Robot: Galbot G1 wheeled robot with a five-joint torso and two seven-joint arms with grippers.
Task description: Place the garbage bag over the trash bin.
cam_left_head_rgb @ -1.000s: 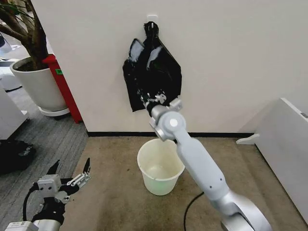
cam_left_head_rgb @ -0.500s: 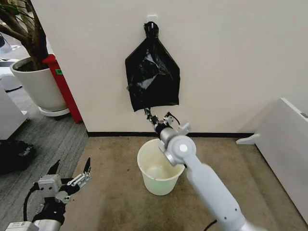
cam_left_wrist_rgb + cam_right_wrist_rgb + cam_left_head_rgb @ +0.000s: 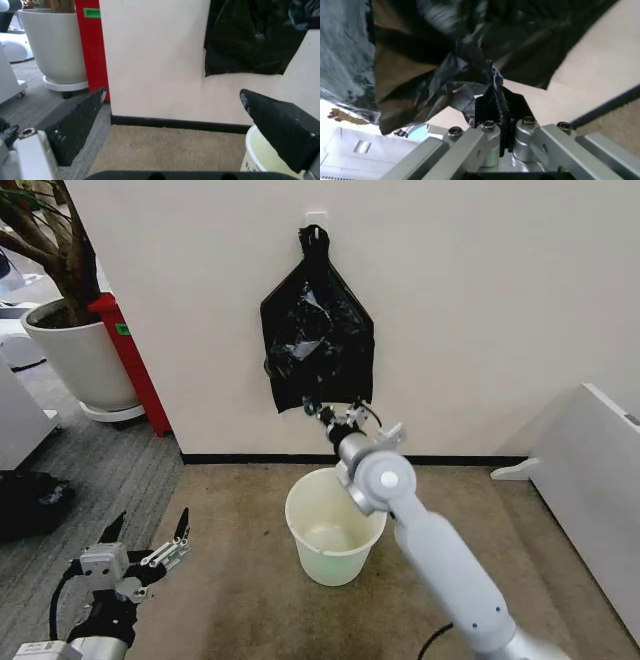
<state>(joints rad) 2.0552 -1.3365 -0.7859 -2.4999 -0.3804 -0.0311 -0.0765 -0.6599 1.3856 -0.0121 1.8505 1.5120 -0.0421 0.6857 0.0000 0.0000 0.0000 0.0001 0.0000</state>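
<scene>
1. Hanging on the white wall (image 3: 480, 300) in the head view: the garbage bag (image 3: 318, 340), black, glossy and crinkled, its gathered top caught on a small hook near the upper edge. The right gripper (image 3: 328, 412) is raised to the bag's lower hem and appears pinched on that edge. Its grey arm rises from the lower right and crosses in front of the trash bin (image 3: 334, 525). The bin, cream-white and round, stands upright on the tan carpet (image 3: 240, 580) just below the bag, mouth uncovered. The left gripper (image 3: 146, 542) sits low at the near left, over the carpet, fingers spread wide and holding nothing, well apart from bin and bag. At far left: a large white plant pot (image 3: 75, 360) with a tree, and a red panel (image 3: 130, 360) beside it.

2. Left wrist view: two dark fingers (image 3: 277, 127) stand wide apart with bare carpet between them. Beyond them are the wall, the bag's lower corner (image 3: 250, 41), the bin's rim (image 3: 252, 153), the red panel and the plant pot.

3. Right wrist view: the black fingers (image 3: 495, 108) are pressed together on a crumpled fold of the bag (image 3: 445, 56), which hangs close overhead.
</scene>
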